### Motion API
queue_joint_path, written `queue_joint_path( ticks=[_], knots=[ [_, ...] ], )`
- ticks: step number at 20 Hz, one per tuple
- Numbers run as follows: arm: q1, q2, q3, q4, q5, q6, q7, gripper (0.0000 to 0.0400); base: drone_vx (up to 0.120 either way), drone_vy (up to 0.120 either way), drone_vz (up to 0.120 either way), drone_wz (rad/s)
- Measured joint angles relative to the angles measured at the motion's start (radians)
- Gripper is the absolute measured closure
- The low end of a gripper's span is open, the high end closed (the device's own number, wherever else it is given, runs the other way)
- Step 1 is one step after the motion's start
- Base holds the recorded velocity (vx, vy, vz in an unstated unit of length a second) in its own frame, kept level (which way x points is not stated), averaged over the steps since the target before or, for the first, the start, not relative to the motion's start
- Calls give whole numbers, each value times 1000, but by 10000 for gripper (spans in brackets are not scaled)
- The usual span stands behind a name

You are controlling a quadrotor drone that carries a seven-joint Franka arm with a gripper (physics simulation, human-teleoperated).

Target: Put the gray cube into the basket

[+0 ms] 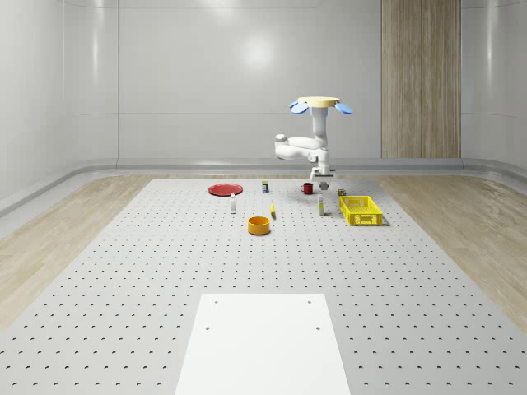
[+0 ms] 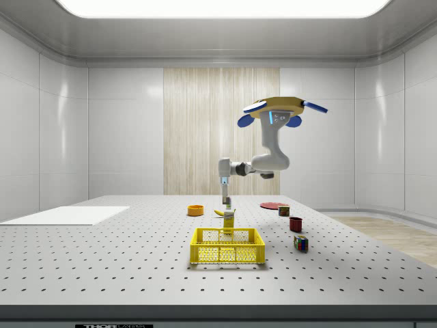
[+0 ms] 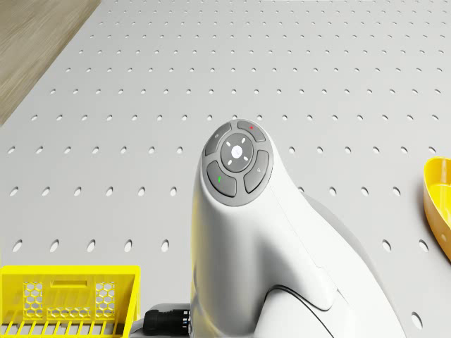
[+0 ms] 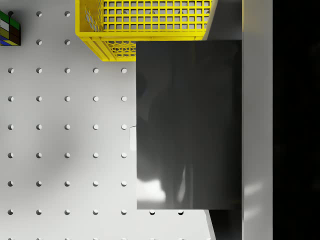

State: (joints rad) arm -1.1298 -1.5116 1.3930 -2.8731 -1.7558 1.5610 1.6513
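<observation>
The gray cube (image 4: 187, 125) sits close before the wrist camera, its dark face pressed against a finger (image 4: 257, 120) on one side. My gripper (image 1: 322, 175) is shut on it and hangs above the table, pointing straight down (image 2: 224, 199). The yellow mesh basket (image 1: 362, 211) stands on the perforated table toward the whole-scene view's right, a short way from the gripper. In the wrist view the basket (image 4: 145, 20) lies just beyond the cube's edge. The drone (image 1: 323, 103) hovers high over the far part of the table, near the basket (image 2: 227, 246).
A red mug (image 1: 307, 188), a colourful puzzle cube (image 1: 342, 192), small bottles and a carton stand around the gripper. An orange bowl (image 1: 259, 225), a banana (image 1: 272, 210) and a red plate (image 1: 225, 189) lie toward the whole-scene view's left. A white mat (image 1: 263, 346) lies at the front.
</observation>
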Motion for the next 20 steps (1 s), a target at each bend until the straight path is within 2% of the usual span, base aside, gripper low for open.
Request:
queue_joint_path(
  ticks=[5,12,14,16,20],
  knots=[
    [-1,-7,1,0,3,7,1,150,120,120,0,0],
    [-3,-17,2,1,7,16,2,150,6,120,0,0],
    [-4,-19,3,1,8,18,3,150,0,120,-120,0],
    [-4,-22,3,1,9,20,3,150,0,120,-20,0],
    [-5,-26,4,1,10,24,4,150,0,120,-120,0]
  ],
)
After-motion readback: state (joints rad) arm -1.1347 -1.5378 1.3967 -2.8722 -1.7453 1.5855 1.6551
